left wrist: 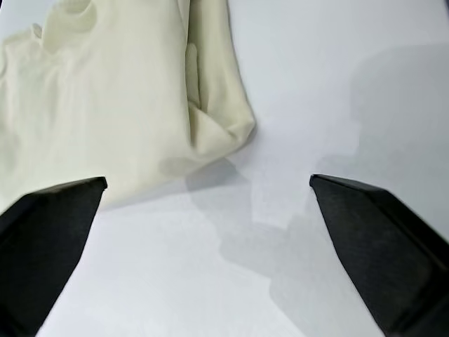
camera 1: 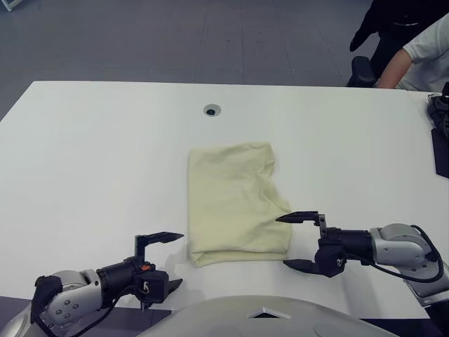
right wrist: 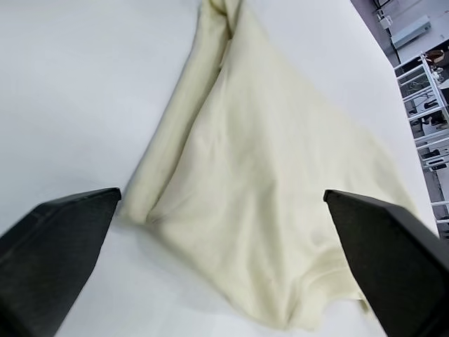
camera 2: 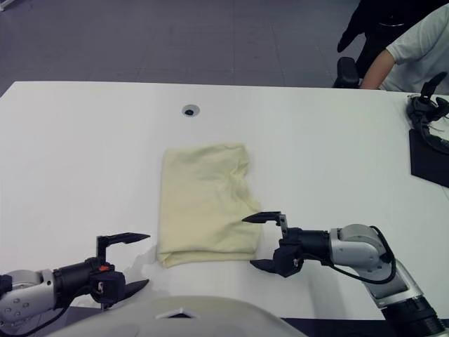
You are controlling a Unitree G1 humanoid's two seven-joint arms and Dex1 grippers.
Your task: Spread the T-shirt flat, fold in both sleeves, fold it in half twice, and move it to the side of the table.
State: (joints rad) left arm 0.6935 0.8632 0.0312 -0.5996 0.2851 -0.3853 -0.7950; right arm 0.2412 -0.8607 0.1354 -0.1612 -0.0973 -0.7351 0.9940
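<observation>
A pale yellow T-shirt (camera 1: 236,202) lies folded into a tall rectangle in the middle of the white table (camera 1: 91,161), with its folded edge toward me. My left gripper (camera 1: 163,261) stands open near the table's front edge, just left of the shirt's near left corner (left wrist: 224,133), holding nothing. My right gripper (camera 1: 300,241) is open too, at the shirt's near right corner (right wrist: 151,203), its upper finger tip over the shirt's right edge and nothing between its fingers.
A small round cable hole (camera 1: 211,110) sits in the table behind the shirt. Dark equipment (camera 2: 429,133) lies at the far right edge, with a seated person beyond it. Bare table surface stretches to the left and right of the shirt.
</observation>
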